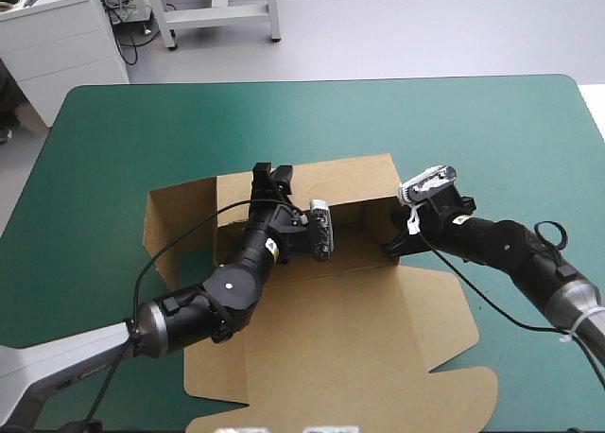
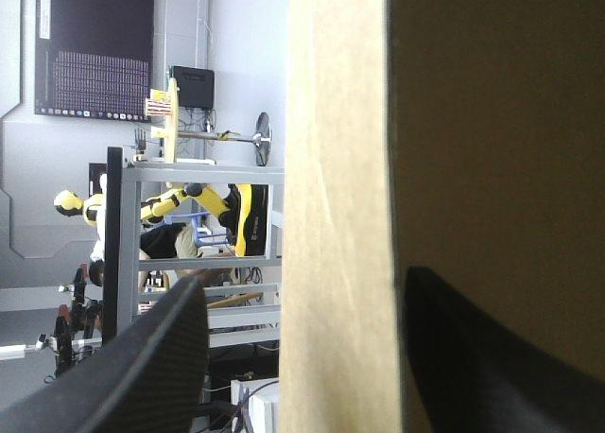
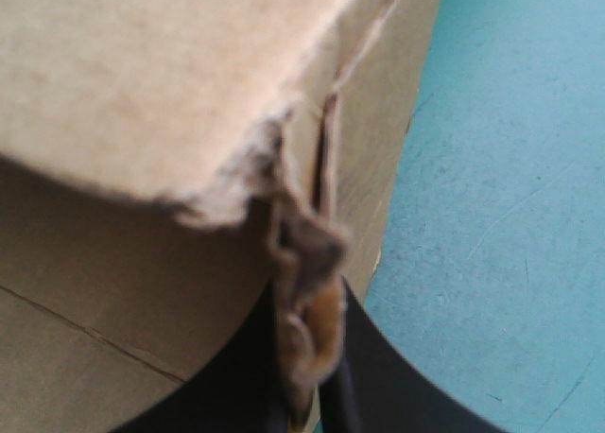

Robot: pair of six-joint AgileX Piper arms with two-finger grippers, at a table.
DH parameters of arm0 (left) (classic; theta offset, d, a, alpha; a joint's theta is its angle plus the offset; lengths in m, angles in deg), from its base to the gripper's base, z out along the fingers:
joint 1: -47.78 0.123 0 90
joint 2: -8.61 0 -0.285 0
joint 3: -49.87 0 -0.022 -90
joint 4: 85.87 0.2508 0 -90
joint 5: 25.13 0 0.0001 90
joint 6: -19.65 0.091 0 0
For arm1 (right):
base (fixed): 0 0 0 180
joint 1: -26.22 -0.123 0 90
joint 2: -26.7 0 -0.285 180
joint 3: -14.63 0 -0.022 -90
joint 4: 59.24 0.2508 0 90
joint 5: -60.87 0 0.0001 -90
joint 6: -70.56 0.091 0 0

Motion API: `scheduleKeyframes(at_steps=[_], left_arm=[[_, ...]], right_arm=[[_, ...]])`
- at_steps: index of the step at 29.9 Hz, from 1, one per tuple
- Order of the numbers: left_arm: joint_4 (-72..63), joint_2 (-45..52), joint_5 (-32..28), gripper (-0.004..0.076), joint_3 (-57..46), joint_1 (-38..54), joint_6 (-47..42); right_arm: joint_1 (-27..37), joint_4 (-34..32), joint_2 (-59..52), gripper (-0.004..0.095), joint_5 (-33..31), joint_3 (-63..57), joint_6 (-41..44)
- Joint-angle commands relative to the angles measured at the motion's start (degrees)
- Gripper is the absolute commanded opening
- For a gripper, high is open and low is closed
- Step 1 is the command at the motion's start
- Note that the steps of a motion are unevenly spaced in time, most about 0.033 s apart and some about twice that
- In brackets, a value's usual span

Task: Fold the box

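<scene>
Board of the brown box (image 1: 359,348) lies at the middle of the teal-green worktop (image 1: 189,121), most of it still spread flat. The broad lid panel reaches toward the near edge, with a rounded tab at its near right corner. A side flap lies flat on the left. Along the far side one long wall stands raised, with a shaded strip just in front of it.

The left arm comes in from the near left and crosses the flat sheet. The left fingers (image 1: 272,180) are up at the top edge of the raised wall, toward its left end. In the left wrist view the left fingers (image 2: 151,357) stand apart, one on each side of the upright wall of the box (image 2: 492,121). There is a clear gap between the board and the finger on its lit side. The other finger sits close against the shaded face, and I cannot tell whether it touches.

The right arm reaches in from the right. The right fingers (image 1: 395,242) are at the right end of the raised wall, low by the corner. In the right wrist view the right fingers (image 3: 364,376) are nearly closed, pinching a frayed, crumpled edge of the box (image 3: 142,74). Bare worktop (image 3: 510,168) shows beside them.
</scene>
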Motion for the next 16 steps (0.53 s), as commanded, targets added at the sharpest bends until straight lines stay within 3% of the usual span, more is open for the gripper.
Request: scheduleKeyframes(at_steps=[1,5,16], left_arm=[[3.4,1.1,0.6,0.0449,1.4,-0.3,-1.7],[3.4,1.1,1.7,0.0449,1.4,-1.4,-1.7],[6.0,1.1,12.2,0.0449,1.4,-11.4,-1.7]], right_arm=[[-0.4,1.9,-1.6,-0.0022,2.1,1.8,-0.8],[-0.4,3.1,-1.6,-0.0022,4.7,1.8,-0.8],[-0.2,4.1,-0.8,-0.0022,17.3,2.1,-0.8]])
